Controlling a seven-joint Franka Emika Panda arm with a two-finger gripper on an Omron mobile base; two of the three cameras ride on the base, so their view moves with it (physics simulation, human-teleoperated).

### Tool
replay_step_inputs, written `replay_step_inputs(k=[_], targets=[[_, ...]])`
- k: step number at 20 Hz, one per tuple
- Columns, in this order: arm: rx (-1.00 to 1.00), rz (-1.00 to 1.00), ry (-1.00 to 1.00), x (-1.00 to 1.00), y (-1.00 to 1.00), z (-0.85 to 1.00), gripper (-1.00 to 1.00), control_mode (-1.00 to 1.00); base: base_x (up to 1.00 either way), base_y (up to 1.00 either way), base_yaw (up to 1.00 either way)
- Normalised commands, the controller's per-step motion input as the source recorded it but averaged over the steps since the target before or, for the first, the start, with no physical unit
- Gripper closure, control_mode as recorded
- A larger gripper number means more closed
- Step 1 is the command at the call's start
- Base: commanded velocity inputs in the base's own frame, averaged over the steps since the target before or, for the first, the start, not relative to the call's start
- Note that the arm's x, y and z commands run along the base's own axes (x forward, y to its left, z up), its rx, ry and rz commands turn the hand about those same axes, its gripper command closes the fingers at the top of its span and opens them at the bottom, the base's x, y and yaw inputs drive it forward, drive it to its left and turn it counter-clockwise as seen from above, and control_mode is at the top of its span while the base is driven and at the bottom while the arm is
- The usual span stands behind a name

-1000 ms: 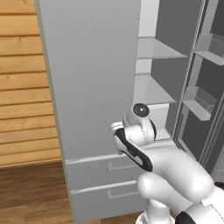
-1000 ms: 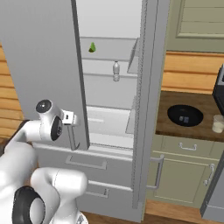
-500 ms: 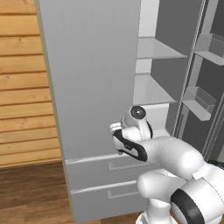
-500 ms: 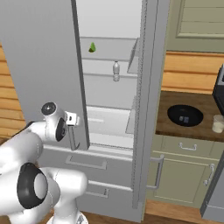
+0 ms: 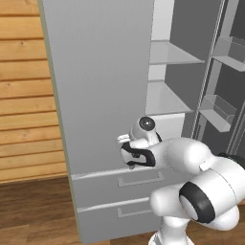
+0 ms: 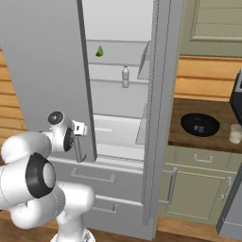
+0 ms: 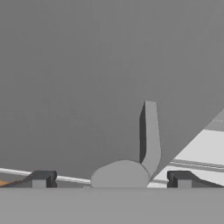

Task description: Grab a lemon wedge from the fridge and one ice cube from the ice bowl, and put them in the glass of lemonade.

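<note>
Since a sec ago my elbow swung fwd; gripper (image 7: 112, 179) same spot at fridge (image 5: 100, 86) door handle (image 7: 149, 135), jaws wide, holding nothing. Handle bar sits between my tips, upright. Lemon wedge (image 6: 99, 51) up on top shelf, well above & inward.

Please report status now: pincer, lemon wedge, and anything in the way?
Pincer open, at fridge door handle. Lemon wedge on upper fridge shelf, untouched. Right door swung open, beside the arm.

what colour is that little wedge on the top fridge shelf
Green-yellow: the tiny lemon wedge sits on an upper shelf of the tall light-grey fridge, seen best in the right base view.
</note>
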Motion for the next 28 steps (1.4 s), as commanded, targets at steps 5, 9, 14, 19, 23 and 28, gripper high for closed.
replay_step_inputs(k=[5, 9, 14, 19, 23, 28], targets=[[0.0, 0.0, 0.0, 0.25, 0.07, -0.18, -1.0, -1.0, 0.0, 0.0, 0.0], [0.0, 0.0, 0.0, 0.19, 0.11, -0.03, 1.0, -1.0, 0.0, 0.0, 0.0], [0.0, 0.0, 0.0, 0.2, 0.13, 0.0, 1.0, -1.0, 0.0, 0.0, 0.0], [-0.01, 0.0, 0.11, 0.14, 0.05, 0.12, 1.0, -1.0, 0.0, 0.0, 0.0], [-0.01, 0.0, 0.17, 0.0, 0.0, 0.22, 1.0, -1.0, 0.0, 0.0, 0.0], [0.0, 0.02, 0.1, -0.23, 0.04, 0.14, 1.0, -1.0, 0.0, 0.0, 0.0]])
